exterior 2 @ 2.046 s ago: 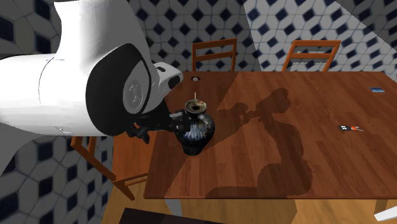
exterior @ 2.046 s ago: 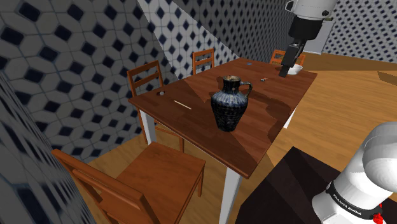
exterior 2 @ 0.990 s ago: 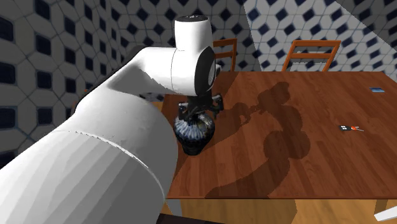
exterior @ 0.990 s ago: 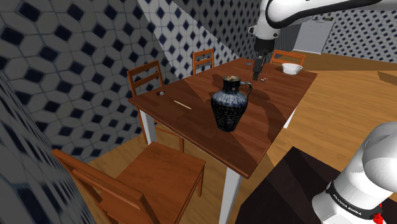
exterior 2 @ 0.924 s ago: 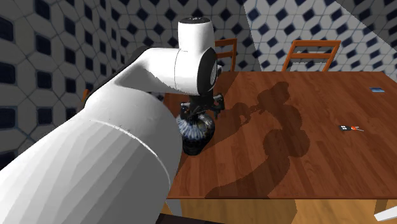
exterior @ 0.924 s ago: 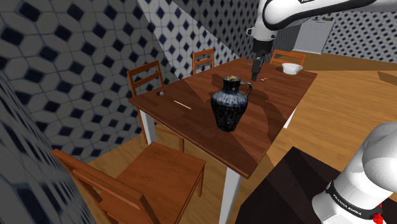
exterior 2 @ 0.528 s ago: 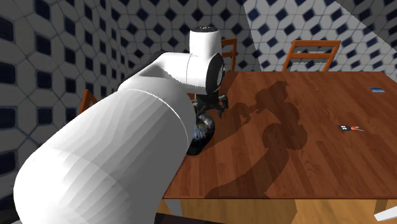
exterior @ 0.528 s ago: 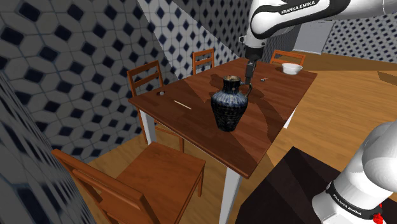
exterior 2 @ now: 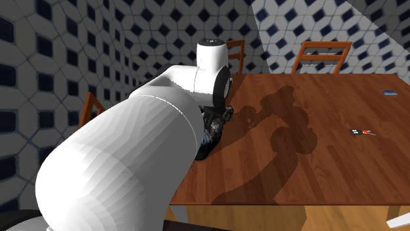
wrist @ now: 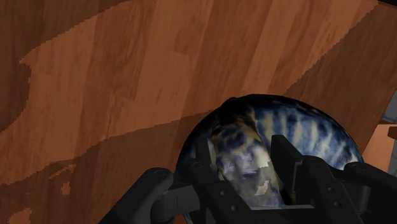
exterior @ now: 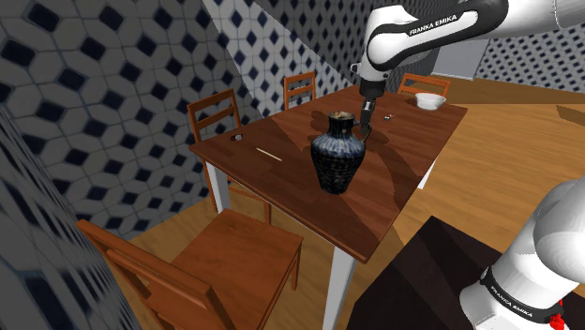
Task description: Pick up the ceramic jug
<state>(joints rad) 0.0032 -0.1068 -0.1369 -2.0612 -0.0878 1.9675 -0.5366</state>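
Shoulder view: jug (exterior: 336,159) stands upright, handle (exterior: 367,132) seemingly toward view's right.

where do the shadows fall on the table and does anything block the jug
Shoulder view: a darker patch on the table right of the jug. Second exterior view: the shadow of the arm sprawls over the table, and the arm hides most of the jug. Wrist view: slanted shadow bands cross the table.

"FRANKA EMIKA" stands in black letters on the white upper arm link (exterior: 436,23) at one o'clock in the shoulder view. It appears again, white on the base link's black band (exterior: 511,298), at five o'clock.
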